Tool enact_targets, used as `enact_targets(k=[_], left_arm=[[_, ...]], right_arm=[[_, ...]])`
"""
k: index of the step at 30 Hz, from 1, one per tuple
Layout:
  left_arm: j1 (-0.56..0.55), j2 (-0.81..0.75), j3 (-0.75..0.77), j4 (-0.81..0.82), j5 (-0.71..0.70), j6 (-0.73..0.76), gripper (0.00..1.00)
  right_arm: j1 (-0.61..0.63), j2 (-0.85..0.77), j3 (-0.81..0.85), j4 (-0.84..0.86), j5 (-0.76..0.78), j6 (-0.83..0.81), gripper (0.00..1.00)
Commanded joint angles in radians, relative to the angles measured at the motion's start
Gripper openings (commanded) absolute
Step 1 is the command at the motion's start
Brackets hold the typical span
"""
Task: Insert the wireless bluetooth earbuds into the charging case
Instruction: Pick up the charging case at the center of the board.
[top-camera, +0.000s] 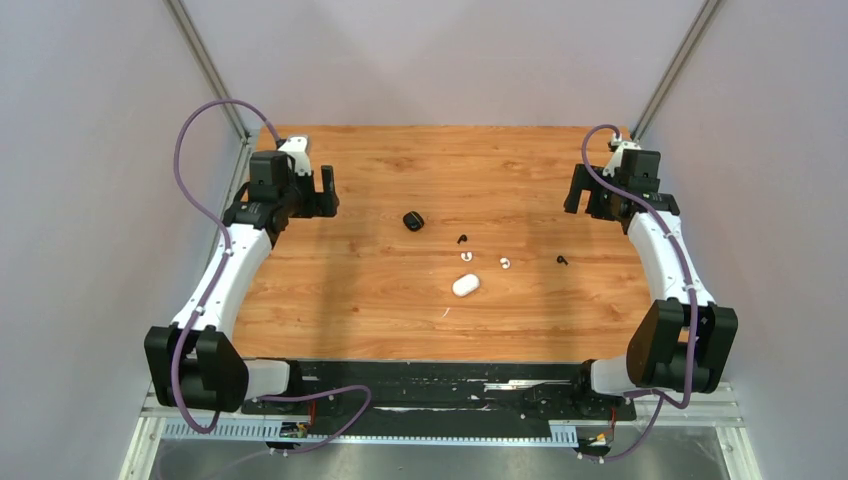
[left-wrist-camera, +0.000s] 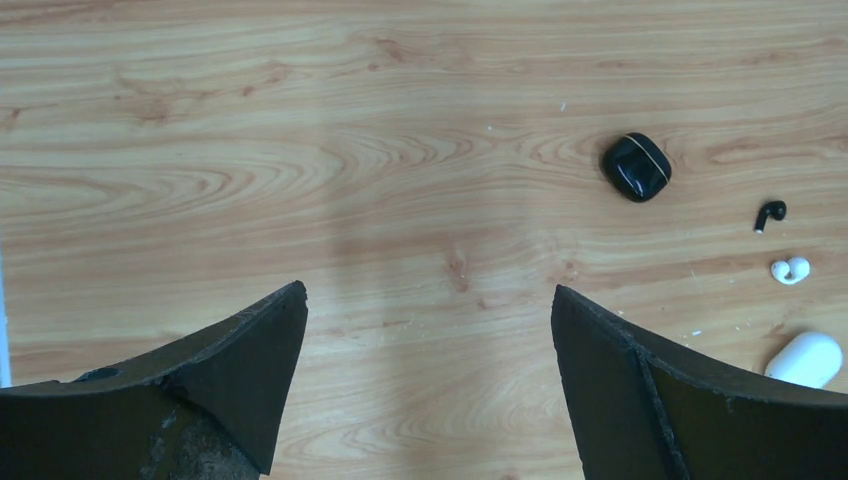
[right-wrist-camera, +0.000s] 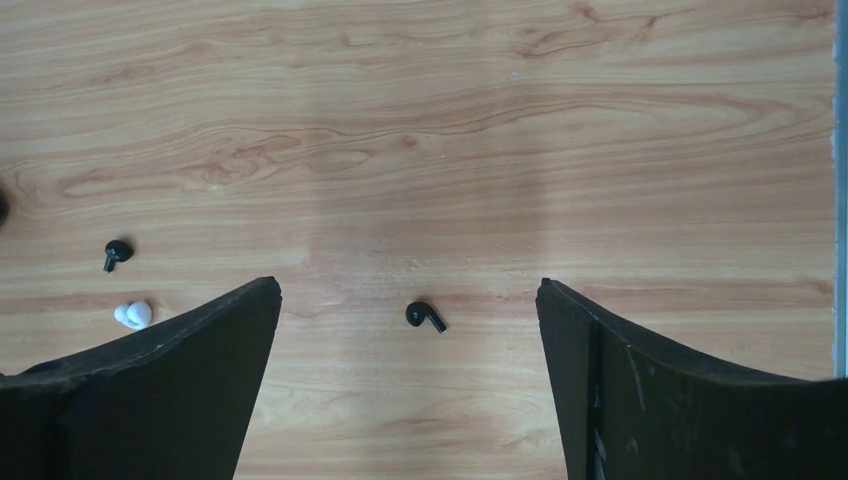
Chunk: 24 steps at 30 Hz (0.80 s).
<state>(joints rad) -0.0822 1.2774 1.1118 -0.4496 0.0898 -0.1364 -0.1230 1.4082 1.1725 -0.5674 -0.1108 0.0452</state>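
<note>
No readable text, label or number shows anywhere.

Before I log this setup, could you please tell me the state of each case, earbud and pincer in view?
black case, shut.
white case, looks shut.
left black earbud, loose, outside both cases.
right black earbud, loose, outside both cases.
left white earbud, loose, outside both cases.
right white earbud, loose, outside both cases.
left pincer, open, empty.
right pincer, open, empty.
</note>
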Motion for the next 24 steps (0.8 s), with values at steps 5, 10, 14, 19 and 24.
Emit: enact_targets(k=[5, 10, 14, 19, 24], left_arm=[[0.006, -0.003, -0.01, -0.026, 0.268, -0.005, 0.96], [0.006, 0.002, -0.02, -0.062, 0.417, 0.032, 0.97], [0.005, -0.015, -0.03, -0.064, 0.491, 0.064, 0.97], [0.006, -0.027, -0.05, -0.061, 0.457, 0.061, 0.97], [0.005, -0.021, -0.052, -0.063, 0.447, 0.066, 0.97]], right_arm=[[0.009, -0.027, 0.049, -0.025, -0.568, -0.31, 0.96], [0.085, 0.032, 0.051, -0.023, -0.795, -0.443, 0.91], [0.202, 0.093, 0.045, -0.038, -0.838, -0.629, 0.87], [0.363, 0.192, 0.082, -0.186, -0.818, -0.979, 0.81], [0.474, 0.294, 0.107, -0.249, -0.743, -1.186, 0.7]])
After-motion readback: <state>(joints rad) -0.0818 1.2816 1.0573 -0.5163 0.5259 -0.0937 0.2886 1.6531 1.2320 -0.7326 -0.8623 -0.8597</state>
